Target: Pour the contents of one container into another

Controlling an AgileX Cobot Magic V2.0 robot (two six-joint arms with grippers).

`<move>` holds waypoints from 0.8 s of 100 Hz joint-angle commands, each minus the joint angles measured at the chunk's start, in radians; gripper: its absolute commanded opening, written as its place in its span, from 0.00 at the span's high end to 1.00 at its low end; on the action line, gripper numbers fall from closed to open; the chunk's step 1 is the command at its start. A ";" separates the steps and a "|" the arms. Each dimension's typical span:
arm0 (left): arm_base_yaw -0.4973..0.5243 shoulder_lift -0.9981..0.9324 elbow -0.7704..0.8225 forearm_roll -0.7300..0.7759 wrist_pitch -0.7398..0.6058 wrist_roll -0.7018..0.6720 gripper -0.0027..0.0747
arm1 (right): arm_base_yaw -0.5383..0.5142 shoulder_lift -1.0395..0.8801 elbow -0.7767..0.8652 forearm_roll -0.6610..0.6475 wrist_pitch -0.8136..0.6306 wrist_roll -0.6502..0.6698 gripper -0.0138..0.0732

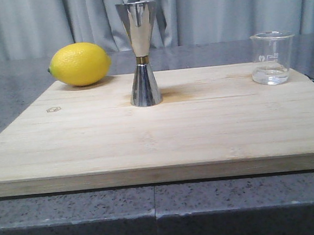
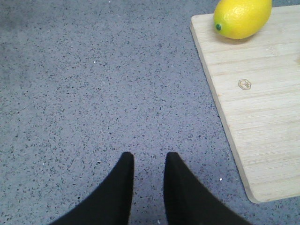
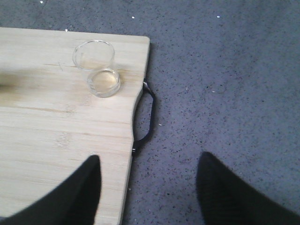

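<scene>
Front view: a wooden board (image 1: 164, 144) covers the grey table (image 1: 14, 96). On it the jigger (image 1: 140, 53) stands upright mid-board, a lemon (image 1: 80, 64) far left, the beaker (image 1: 272, 57) far right. Left gripper (image 2: 148, 161) hangs nearly closed, empty; right gripper (image 3: 147, 173) spreads wide, empty.

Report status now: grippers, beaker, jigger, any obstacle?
Left gripper nearly closed, right gripper open, both empty. Beaker upright on board, little liquid inside. Jigger upright, untouched. Lemon aside, path clear.
</scene>
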 commanded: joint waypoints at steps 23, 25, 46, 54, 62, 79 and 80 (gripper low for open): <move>0.003 -0.001 -0.026 -0.024 -0.069 -0.010 0.92 | -0.007 -0.002 -0.025 -0.016 -0.057 0.000 0.91; 0.003 -0.001 -0.026 -0.030 -0.069 -0.010 0.93 | -0.007 -0.002 -0.025 -0.016 -0.057 0.000 0.92; 0.003 -0.001 -0.026 -0.053 -0.105 -0.015 0.99 | -0.007 -0.002 -0.025 -0.023 -0.060 0.000 0.92; 0.003 -0.001 -0.026 -0.053 -0.107 -0.015 0.99 | -0.007 -0.002 -0.024 -0.025 -0.060 0.000 0.92; 0.003 -0.001 -0.026 -0.053 -0.107 -0.015 0.99 | -0.007 -0.002 -0.024 -0.025 -0.060 0.000 0.92; 0.003 -0.001 -0.026 -0.053 -0.107 -0.015 0.99 | -0.007 -0.002 -0.024 -0.025 -0.060 0.000 0.92; 0.003 -0.001 -0.026 -0.053 -0.107 -0.015 0.99 | -0.007 -0.002 -0.024 -0.025 -0.060 0.000 0.92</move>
